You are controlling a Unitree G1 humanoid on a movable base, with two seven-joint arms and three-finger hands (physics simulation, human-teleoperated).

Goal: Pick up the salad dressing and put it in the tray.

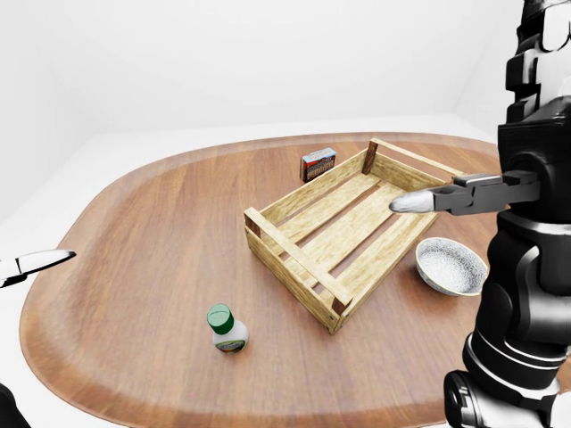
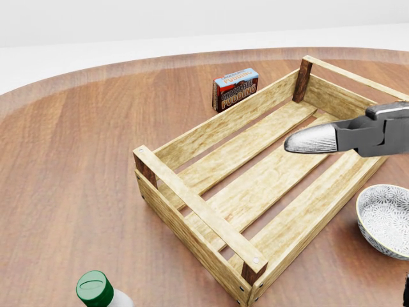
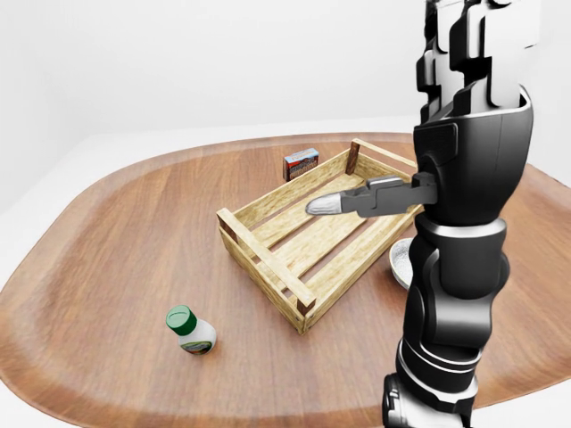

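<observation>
The salad dressing bottle, white with a green cap, stands upright on the brown table near the bottom left of the left-eye view; only its cap and a bit of its white shoulder show in the head view. The tray is an empty wooden slatted crate in the middle of the table. My right hand is raised over the crate's right part, one grey-tipped finger stretched leftward, open and holding nothing. My left hand shows only as a stretched fingertip at the left edge, open, far left of the bottle.
A chocolate pudding box stands just beyond the crate's upper side. A patterned grey bowl sits right of the crate. My right arm fills the right side of the eye views. The rounded table edge runs close below the bottle.
</observation>
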